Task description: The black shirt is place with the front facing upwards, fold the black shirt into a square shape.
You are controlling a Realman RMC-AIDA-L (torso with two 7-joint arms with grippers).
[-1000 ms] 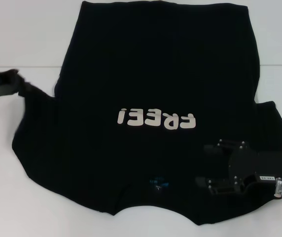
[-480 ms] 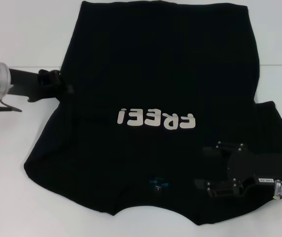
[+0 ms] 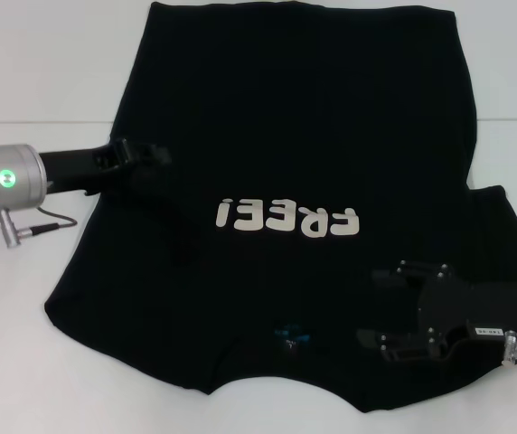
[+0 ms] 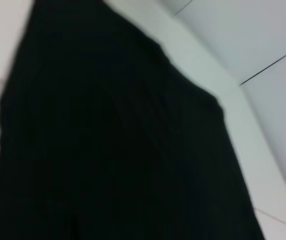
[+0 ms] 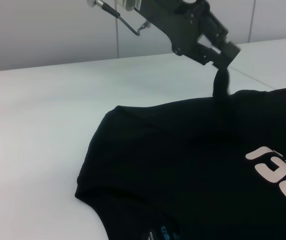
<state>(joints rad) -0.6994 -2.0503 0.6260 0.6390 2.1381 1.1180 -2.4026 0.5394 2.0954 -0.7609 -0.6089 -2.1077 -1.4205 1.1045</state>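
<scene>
Shirt [image 3: 295,136] flat on table [image 3: 23,63], front up. Left gripper [image 3: 143,154] pinching sleeve cloth, lifted left of lettering [image 3: 287,218]. Right gripper [image 3: 392,307] spread, resting below lettering. Likely light, limp, non-slippery; best pinched at hems or seams.

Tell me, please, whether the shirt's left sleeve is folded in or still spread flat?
Partly folded: the left gripper holds the black shirt's sleeve pinched and lifted over its body.

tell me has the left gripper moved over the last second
Yes. The left gripper, shut on the black shirt sleeve, has carried it inward across the shirt toward the "FREE!" lettering, which stayed put.
</scene>
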